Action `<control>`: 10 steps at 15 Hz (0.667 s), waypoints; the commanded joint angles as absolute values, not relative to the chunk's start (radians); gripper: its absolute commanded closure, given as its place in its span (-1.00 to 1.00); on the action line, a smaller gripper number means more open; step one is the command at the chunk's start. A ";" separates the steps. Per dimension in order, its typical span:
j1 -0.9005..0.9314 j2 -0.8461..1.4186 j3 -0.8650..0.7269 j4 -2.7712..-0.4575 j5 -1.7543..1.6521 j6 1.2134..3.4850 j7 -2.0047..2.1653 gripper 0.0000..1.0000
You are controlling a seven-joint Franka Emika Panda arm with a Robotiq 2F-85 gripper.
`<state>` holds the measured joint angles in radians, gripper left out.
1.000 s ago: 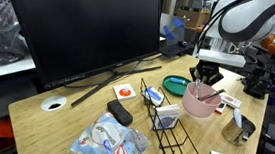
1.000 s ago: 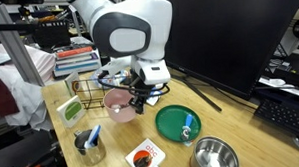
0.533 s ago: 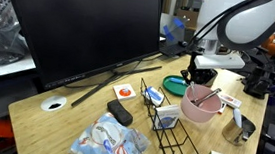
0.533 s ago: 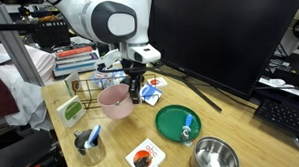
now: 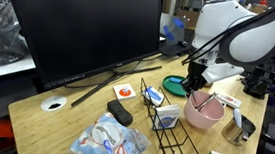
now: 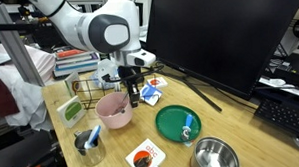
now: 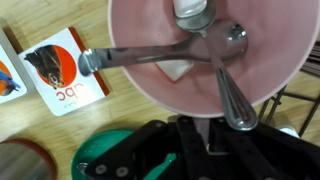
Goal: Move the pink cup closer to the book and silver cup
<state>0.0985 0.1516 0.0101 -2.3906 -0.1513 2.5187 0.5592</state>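
Pink plastic, one pink cup (image 6: 112, 110) with two metal utensils (image 7: 150, 54) inside stands on the table (image 5: 74, 117) beside the one book (image 6: 70, 110) and near the one silver cup (image 6: 90, 143), my tool (image 6: 133, 96) at its rim, open only slightly.

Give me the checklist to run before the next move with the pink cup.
1. Tool gripping the pink cup at its rim: ok; the tool sits at the rim, the jaws open only slightly.
2. Pink cup upright: ok.
3. Utensils lying inside the cup: ok.
4. Bare tabletop between the cup and the silver cup: ok.
5. Cup beside the book and silver cup: ok.
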 commanded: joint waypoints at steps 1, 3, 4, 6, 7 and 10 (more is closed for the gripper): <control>0.095 0.146 0.033 -2.418 -0.095 2.593 0.408 0.94; 0.095 0.150 0.048 -2.425 -0.058 2.602 0.338 0.94; 0.094 0.153 0.056 -2.429 -0.036 2.600 0.304 0.94; 0.092 0.156 0.068 -2.439 -0.001 2.585 0.239 0.94; 0.091 0.159 0.072 -2.444 0.014 2.578 0.208 0.94; 0.090 0.163 0.080 -2.455 0.048 2.565 0.145 0.94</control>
